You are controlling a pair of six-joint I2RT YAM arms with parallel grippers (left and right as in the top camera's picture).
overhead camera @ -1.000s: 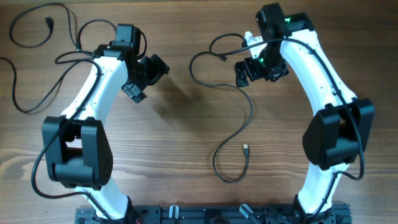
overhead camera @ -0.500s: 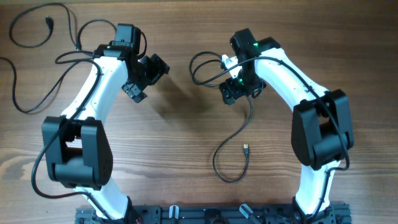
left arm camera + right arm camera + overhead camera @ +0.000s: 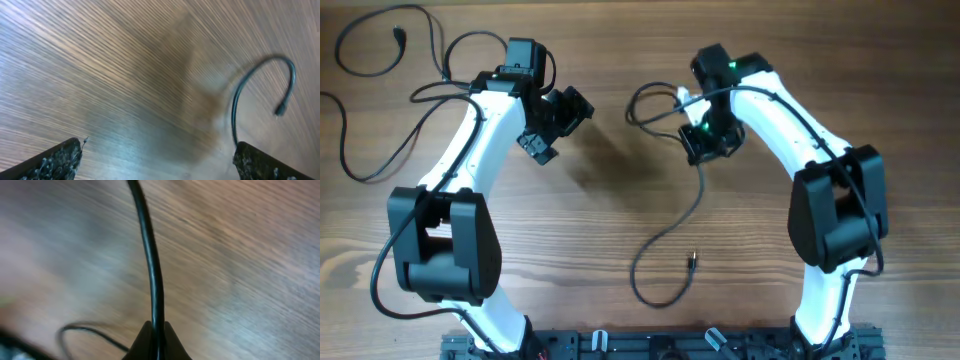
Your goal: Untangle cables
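One thin black cable (image 3: pixel 698 195) loops at the top centre and trails down the wooden table to its plug end (image 3: pixel 692 262). My right gripper (image 3: pixel 701 148) is shut on this cable just below the loop. In the right wrist view the cable (image 3: pixel 152 265) runs straight up from my right gripper (image 3: pixel 155 339), pinched between both tips. My left gripper (image 3: pixel 558 128) hangs open to the left, holding nothing. The left wrist view shows my left gripper (image 3: pixel 160 165) wide open over bare wood, with a curved cable end (image 3: pixel 241 92) off to its right. A second cable (image 3: pixel 372 70) lies at the top left.
The second cable's loops spread along the table's left edge (image 3: pixel 345 150), behind the left arm (image 3: pixel 470 170). The right arm (image 3: pixel 810 130) arches over the right side. Both arm bases sit on a black rail (image 3: pixel 650 345) at the front edge.
My right gripper moved left onto the cable and shut on it. The cable's lower stretch and plug end swung left and toward the front. The left arm stayed still.
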